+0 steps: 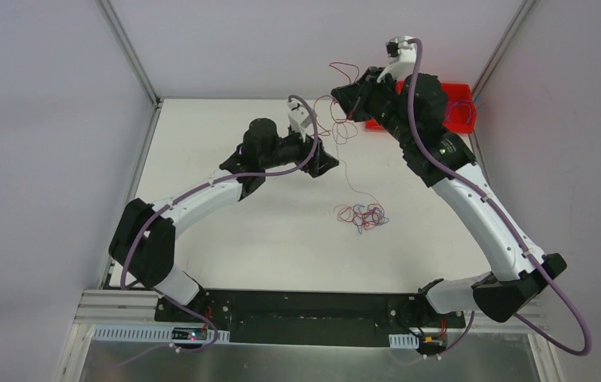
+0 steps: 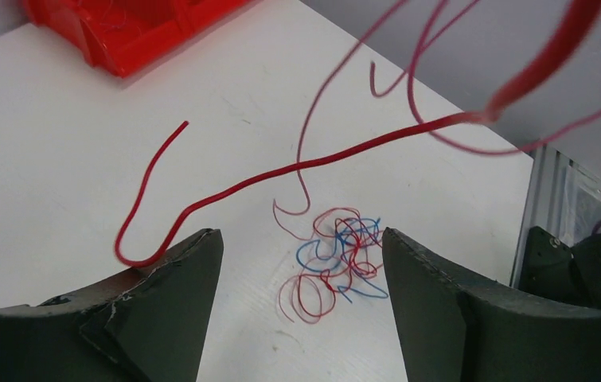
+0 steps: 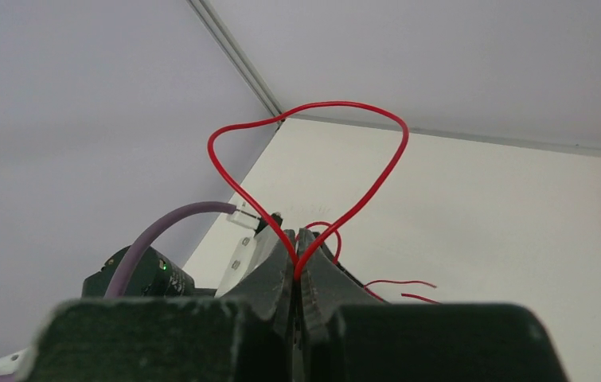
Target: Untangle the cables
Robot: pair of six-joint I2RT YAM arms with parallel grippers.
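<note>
Red and blue cables (image 1: 362, 215) lie bunched in a small curly tangle near the middle of the white worktop (image 1: 265, 239), mostly red loops with a few blue ones threaded through. One thin red strand (image 1: 341, 127) rises from the tangle toward the far side of the worktop and spreads into loose loops that hang in the air between the two arms. The right pincer (image 1: 345, 97), raised high near the back wall, is closed on that strand. Its wrist camera shows the right pincer (image 3: 297, 259) with its jaws pressed together and the red strand (image 3: 337, 103) clamped between them, arching above in a tall, heart-shaped loop. The left pincer (image 1: 325, 163) hovers lower, just left of the hanging loops, its jaws spread wide and gripping nothing. Seen from the left wrist, the cables (image 2: 337, 259) rest on the worktop (image 2: 42, 159) below, framed between the two dark fingers (image 2: 169, 294) of the left pincer (image 2: 301, 239). The red strand (image 2: 281, 171) sweeps through the air in front of them, and its hooked bend passes just beside the tip of one finger; whether it touches cannot be told. A red bin (image 1: 464, 119) sits at the far right corner of the worktop, partly hidden behind the right arm and well apart from the tangle; the left wrist camera catches the red bin (image 2: 122, 32) at the top edge of its view
</note>
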